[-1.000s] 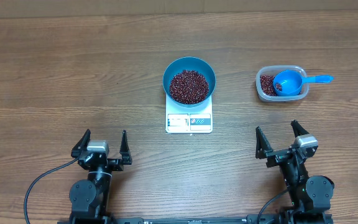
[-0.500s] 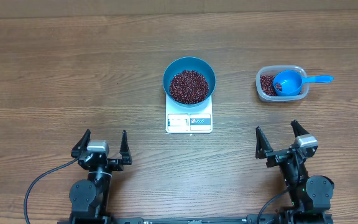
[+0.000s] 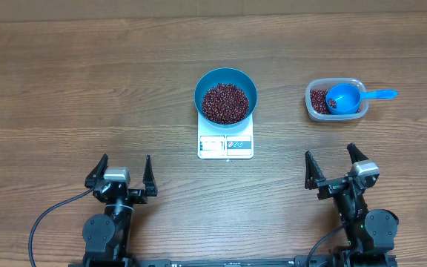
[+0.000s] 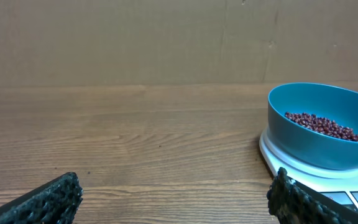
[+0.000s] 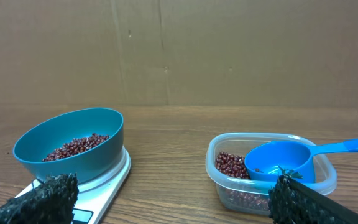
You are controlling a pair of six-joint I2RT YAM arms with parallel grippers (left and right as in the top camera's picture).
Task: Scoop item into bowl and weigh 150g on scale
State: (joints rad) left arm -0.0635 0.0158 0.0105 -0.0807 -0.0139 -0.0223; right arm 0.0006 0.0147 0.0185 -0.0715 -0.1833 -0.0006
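Wood-grain tabletop (image 3: 65, 74) is filling the overhead view; at the bottom edge the left gripper (image 3: 125, 157) and right gripper (image 3: 329, 150) are both standing with fingers spread wide, holding nothing. Overshooting is looking like the main risk: a heaped scoop (image 3: 343, 99) from the tub (image 3: 310, 107) at upper right could tip in too much or scatter beans (image 3: 225, 102). At centre frame the deep blue bowl (image 3: 226, 75) is sitting on the white scale (image 3: 225, 146), holding a dark red-brown heap.
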